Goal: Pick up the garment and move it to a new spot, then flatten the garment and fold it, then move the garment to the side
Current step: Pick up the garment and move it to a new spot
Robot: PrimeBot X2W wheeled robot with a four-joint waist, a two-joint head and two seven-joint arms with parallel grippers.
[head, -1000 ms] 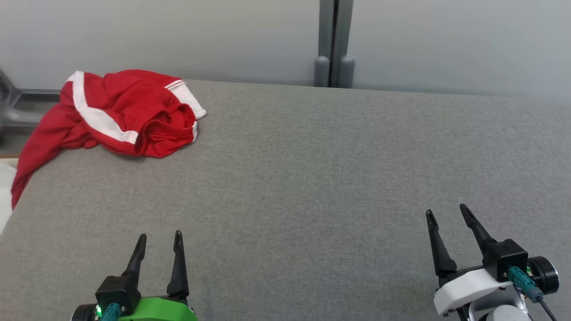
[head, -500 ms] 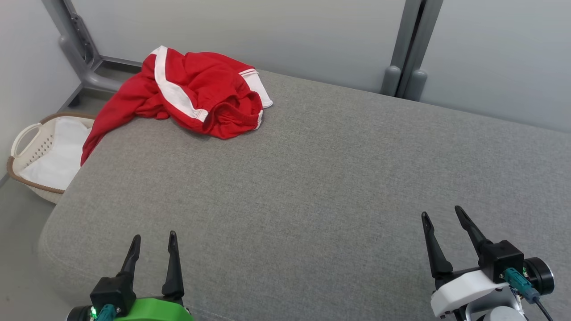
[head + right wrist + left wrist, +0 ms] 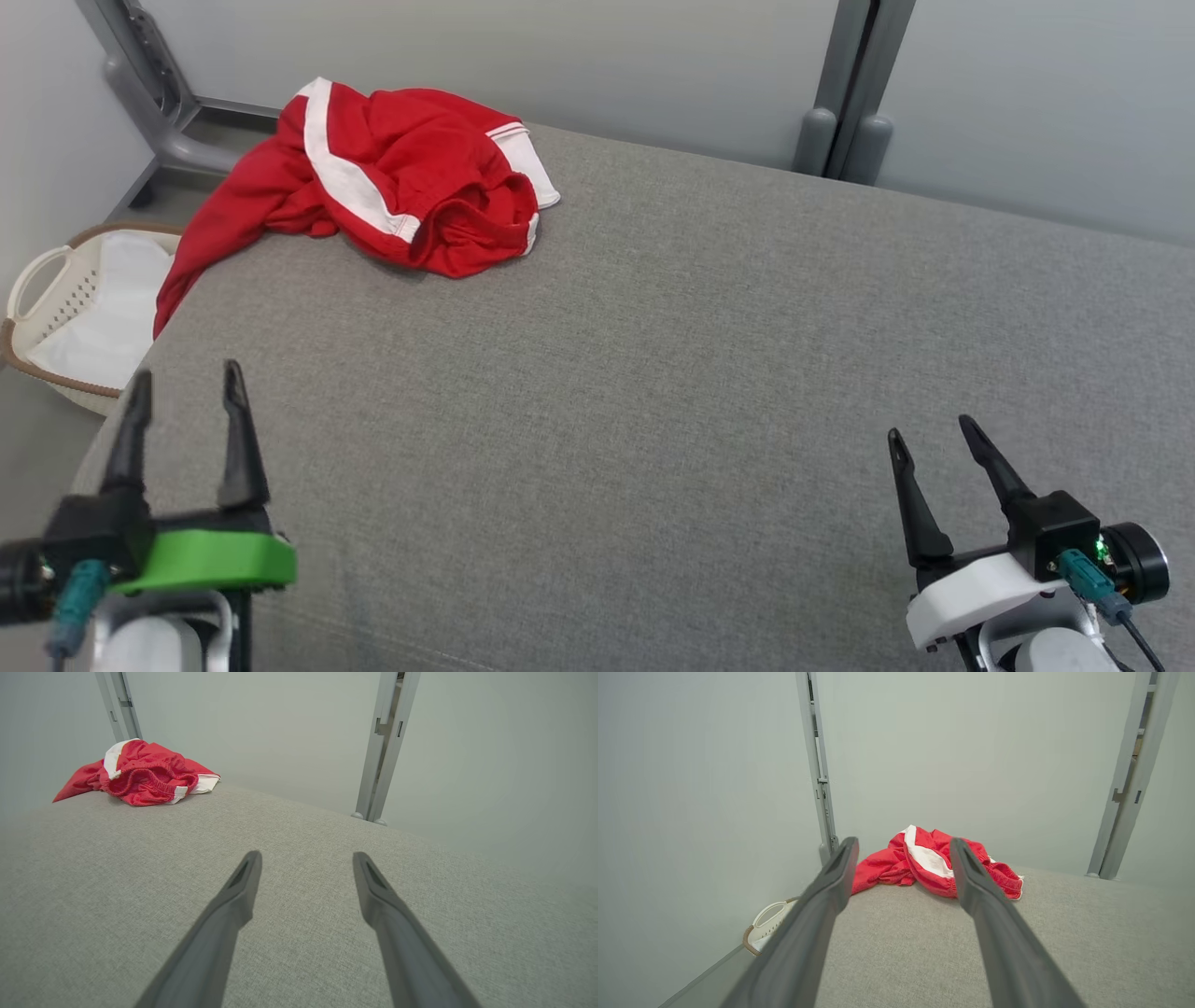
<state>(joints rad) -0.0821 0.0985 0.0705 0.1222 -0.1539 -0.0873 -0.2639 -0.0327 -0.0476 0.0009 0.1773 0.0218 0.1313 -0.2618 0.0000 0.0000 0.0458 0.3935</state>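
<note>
Nearest in the head view, the left gripper [image 3: 185,371], two long dark fingers on a bright green mount, hangs over the near left corner of the grey woven-fabric padded surface [image 3: 653,392]. Its jaws stand wide apart and nothing lies between them. At the near right, the right gripper [image 3: 931,429], the same dark fingers on a white mount, hovers over the cloth with its jaws equally spread and empty. Both point away from the robot toward the far edge. In the right wrist view, grey fabric lies between and beyond the fingers.

At the far left corner of the surface sits the crumpled red garment [image 3: 411,187] with a broad white stripe and white trim, well apart from both grippers. It is bunched in a heap, with a gathered elastic band turned toward the robot, and one red part drapes over the left edge of the surface. In the left wrist view it lies ahead, framed between the two fingers.

Below that edge, on the floor to the left, stands a white perforated plastic basket [image 3: 65,308] with a brown rim and pale cloth inside. Behind the surface, grey metal posts [image 3: 845,84] rise against pale grey wall panels [image 3: 579,65].
</note>
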